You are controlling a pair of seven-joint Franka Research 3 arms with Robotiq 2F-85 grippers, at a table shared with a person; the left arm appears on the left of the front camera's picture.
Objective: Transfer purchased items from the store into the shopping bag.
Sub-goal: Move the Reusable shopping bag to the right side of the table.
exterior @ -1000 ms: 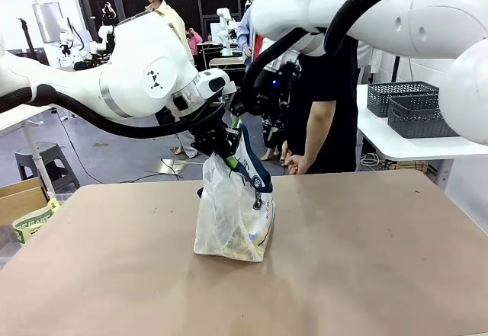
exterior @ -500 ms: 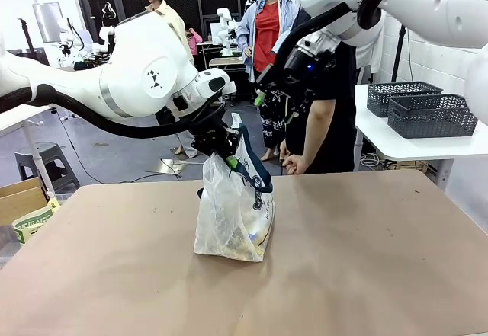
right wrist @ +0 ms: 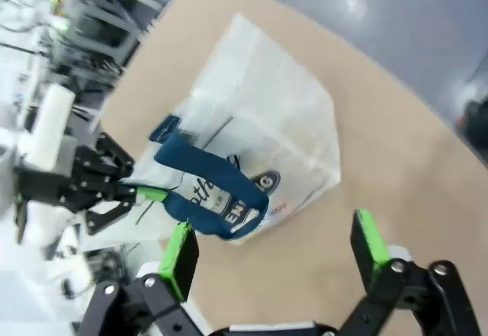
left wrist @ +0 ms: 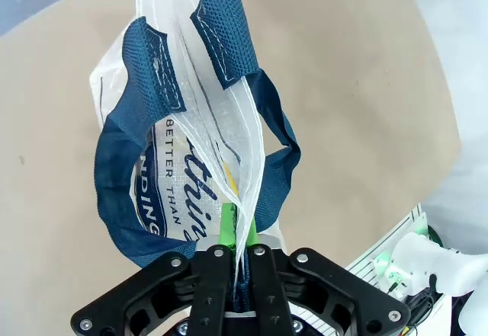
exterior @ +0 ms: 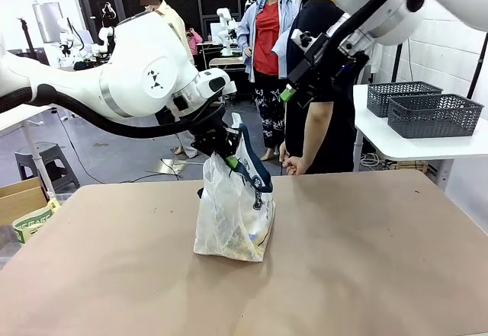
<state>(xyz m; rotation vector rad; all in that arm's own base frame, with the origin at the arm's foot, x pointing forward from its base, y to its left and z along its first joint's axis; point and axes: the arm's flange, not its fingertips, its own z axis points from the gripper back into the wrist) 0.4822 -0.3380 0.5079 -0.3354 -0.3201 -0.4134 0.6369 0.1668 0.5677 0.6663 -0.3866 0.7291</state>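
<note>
shopping bag (exterior: pixel 232 214) stands on the counter (exterior: pixel 366 260), rim pinched by the left claw (exterior: pixel 223 153); right claw (exterior: pixel 293 84) wide, empty — best keep that mouth taut.

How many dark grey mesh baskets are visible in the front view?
2. Both stand on the white side table at the right: one mesh basket nearer, another mesh basket behind it to its left. Others may be hidden behind the right arm.

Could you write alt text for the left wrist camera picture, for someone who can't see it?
Black jaws with green pads pinch the rim of a translucent shopping bag with navy strap handles, seen from above over a tan table.
</note>
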